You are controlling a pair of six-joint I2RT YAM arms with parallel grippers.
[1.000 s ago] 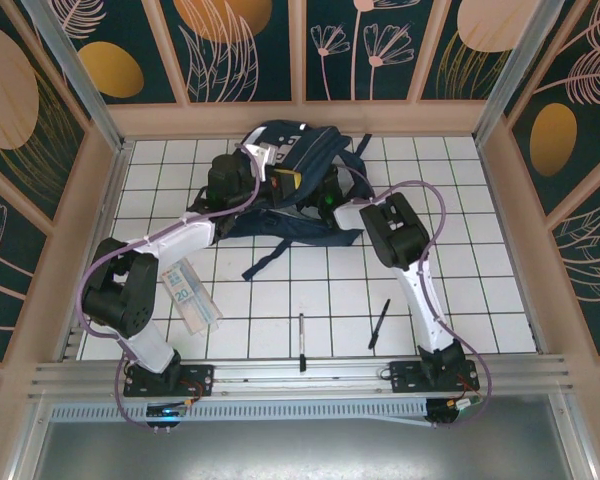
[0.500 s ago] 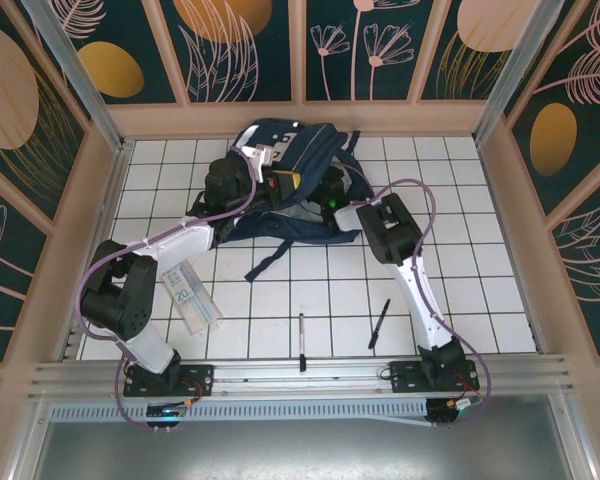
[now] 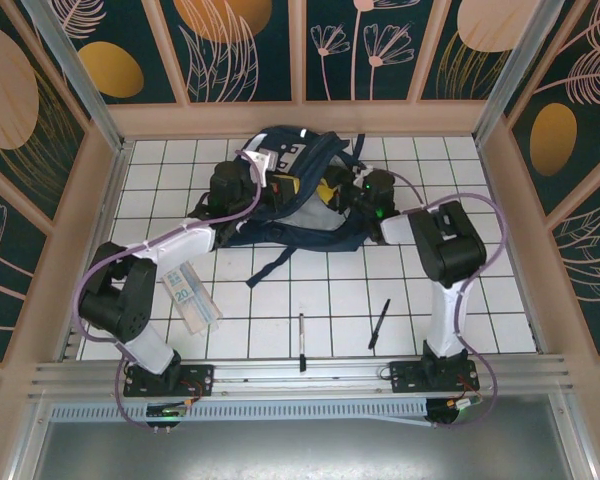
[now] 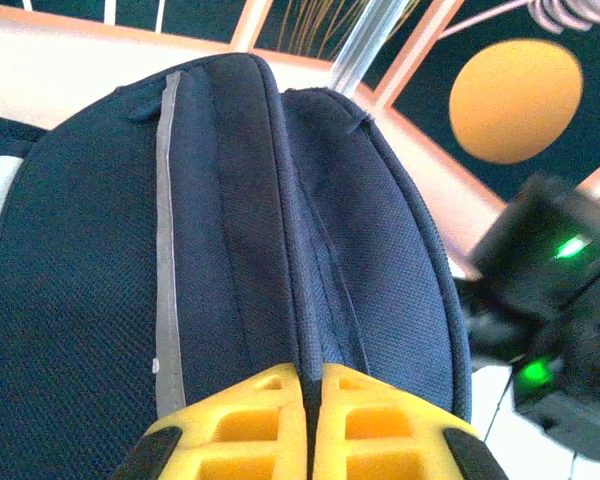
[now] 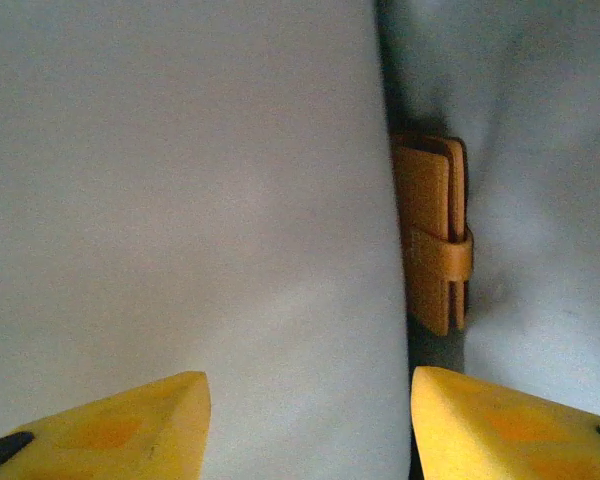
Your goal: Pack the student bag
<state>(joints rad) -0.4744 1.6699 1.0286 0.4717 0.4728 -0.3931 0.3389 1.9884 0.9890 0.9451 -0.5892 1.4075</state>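
Now: left pincer [image 4: 310, 385] pinches the student bag [image 4: 230, 200] rim; right pincer [image 5: 308, 400] gapes empty inside, near tan folded case [image 5: 435, 235]. Best hold rim high, back right arm out straight.

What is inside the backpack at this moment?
Inside the backpack, the right gripper, open, faces pale grey lining and a brown strapped case tucked in a fold. Anything deeper is hidden by fabric.
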